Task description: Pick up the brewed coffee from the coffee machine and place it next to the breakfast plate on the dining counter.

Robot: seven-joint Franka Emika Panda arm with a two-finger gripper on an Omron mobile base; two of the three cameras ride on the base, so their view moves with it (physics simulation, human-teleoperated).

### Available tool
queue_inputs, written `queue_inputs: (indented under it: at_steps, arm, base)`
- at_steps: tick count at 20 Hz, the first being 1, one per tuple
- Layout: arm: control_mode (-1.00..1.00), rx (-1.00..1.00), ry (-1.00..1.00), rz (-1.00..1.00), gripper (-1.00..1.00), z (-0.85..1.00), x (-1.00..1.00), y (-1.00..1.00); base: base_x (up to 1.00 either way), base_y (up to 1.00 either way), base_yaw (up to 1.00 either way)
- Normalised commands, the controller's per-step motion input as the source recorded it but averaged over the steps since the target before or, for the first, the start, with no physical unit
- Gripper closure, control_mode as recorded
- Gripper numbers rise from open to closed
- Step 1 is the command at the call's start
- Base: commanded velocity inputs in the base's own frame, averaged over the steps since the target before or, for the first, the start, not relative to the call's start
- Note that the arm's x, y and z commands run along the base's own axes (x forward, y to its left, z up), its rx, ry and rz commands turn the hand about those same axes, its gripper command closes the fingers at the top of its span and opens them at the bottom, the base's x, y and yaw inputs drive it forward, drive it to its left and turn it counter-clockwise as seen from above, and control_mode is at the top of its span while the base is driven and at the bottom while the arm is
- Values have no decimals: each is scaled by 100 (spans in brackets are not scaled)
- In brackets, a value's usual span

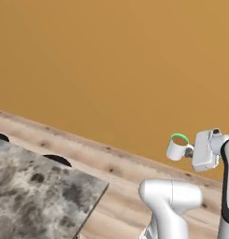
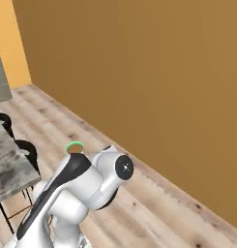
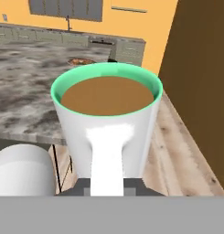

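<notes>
Pincer was clenched on the handle of the brewed coffee, holding the mug upright in the air above the wooden floor, well apart from the dining worktop; far on that worktop lay the breakfast plate

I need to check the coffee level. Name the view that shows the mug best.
The hand view: the brewed coffee is close up, its green rim and brown liquid seen from above. The left base view shows the small mug from the side at the gripper; the right base view shows just its green rim behind the arm.
</notes>
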Motion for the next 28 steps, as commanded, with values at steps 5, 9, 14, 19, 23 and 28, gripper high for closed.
queue_inputs:
  at_steps: [5, 9, 14, 19, 23, 28]
  arm:
    - [100, 0, 0, 0, 100, 0, 0, 0]
    - [100, 0, 0, 0, 100, 0, 0, 0]
    - [100, 0, 0, 0, 100, 0, 0, 0]
    - [100, 0, 0, 0, 100, 0, 0, 0]
    - [100, 0, 0, 0, 100, 0, 0, 0]
    - [100, 0, 0, 0, 100, 0, 0, 0]
  base:
    - [90, -35, 58]
    - [85, -22, 64]
    - [91, -16, 65]
    - [92, -33, 58]
    - [84, -46, 55]
    - [88, -40, 56]
